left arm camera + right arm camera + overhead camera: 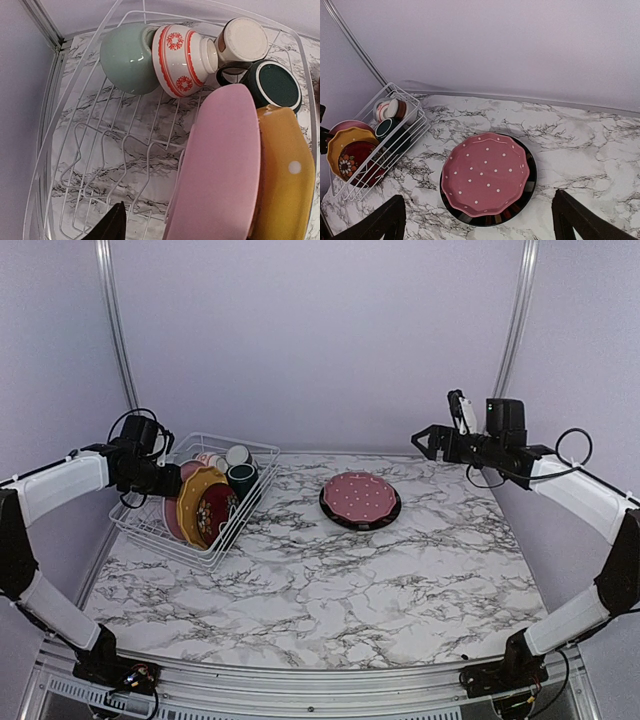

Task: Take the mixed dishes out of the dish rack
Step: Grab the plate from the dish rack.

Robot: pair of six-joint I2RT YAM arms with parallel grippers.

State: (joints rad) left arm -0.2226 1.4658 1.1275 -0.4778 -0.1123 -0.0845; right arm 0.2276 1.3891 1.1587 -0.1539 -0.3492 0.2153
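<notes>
The white wire dish rack point(152, 532) stands at the left. It holds a plain pink plate point(220, 165), a scalloped orange-yellow plate point(285, 185) and a dark red floral plate point(216, 512) on edge. Behind them lie a dark teal mug point(275, 85), a pale green bowl point(127, 57), a white cup with red pattern point(185, 60) and a pale cup point(242, 40). My left gripper point(152, 476) hangs over the rack's left side, open; one finger point(112, 225) shows beside the pink plate, the other is hidden. A pink dotted plate point(360, 496) lies on a black plate point(360, 524) mid-table. My right gripper point(426, 440) is open, empty, high above them.
The rack point(395, 142) sits against the left wall post, with bare prongs point(100, 165) in its near half. Purple walls close the back and sides. Marble tabletop point(330, 590) lies in front of the stacked plates point(485, 172).
</notes>
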